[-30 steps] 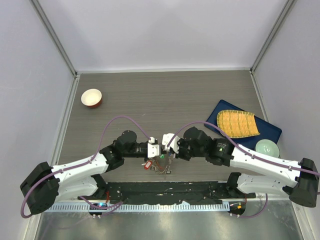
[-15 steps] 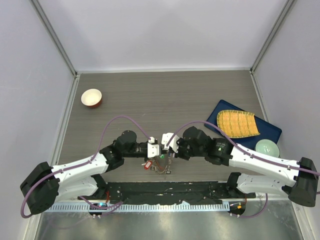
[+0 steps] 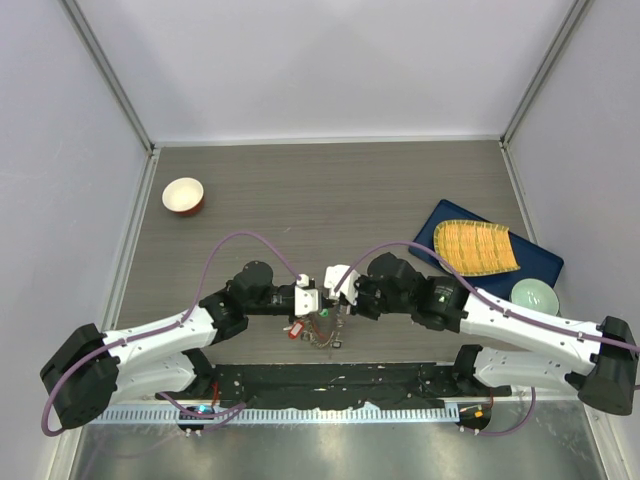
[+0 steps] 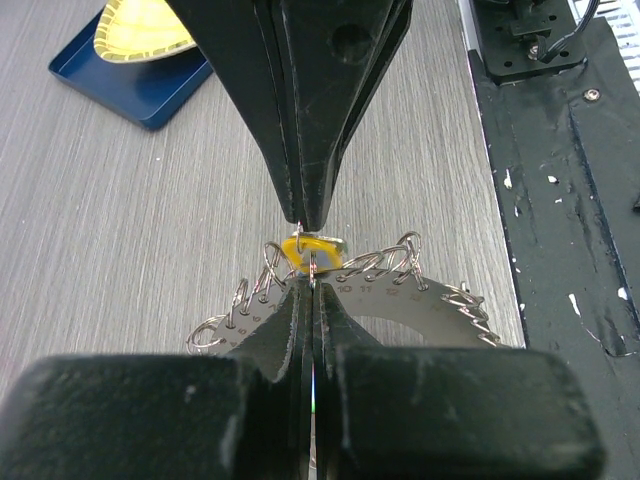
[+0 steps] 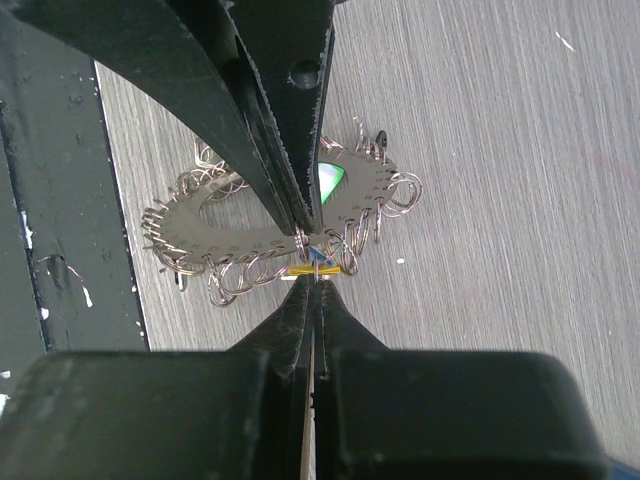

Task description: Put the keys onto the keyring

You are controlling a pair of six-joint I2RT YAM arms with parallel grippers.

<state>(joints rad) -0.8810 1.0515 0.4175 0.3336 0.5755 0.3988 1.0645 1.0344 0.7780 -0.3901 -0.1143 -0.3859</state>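
The grey wood-grain table [image 3: 330, 190] carries a red-and-white bowl [image 3: 183, 195] at upper left, a blue tray [image 3: 543, 266] at right, and the keyring [image 5: 175, 228] at lower centre.

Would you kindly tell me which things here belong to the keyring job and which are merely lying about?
Job: flat grey toothed metal keyring; yellow-tagged silver key; green plastic key tag; red key tag; left gripper and right gripper, both shut.
Lying about: round red-and-white bowl; blue rectangular tray; yellow ribbed plate on it; pale green bowl.
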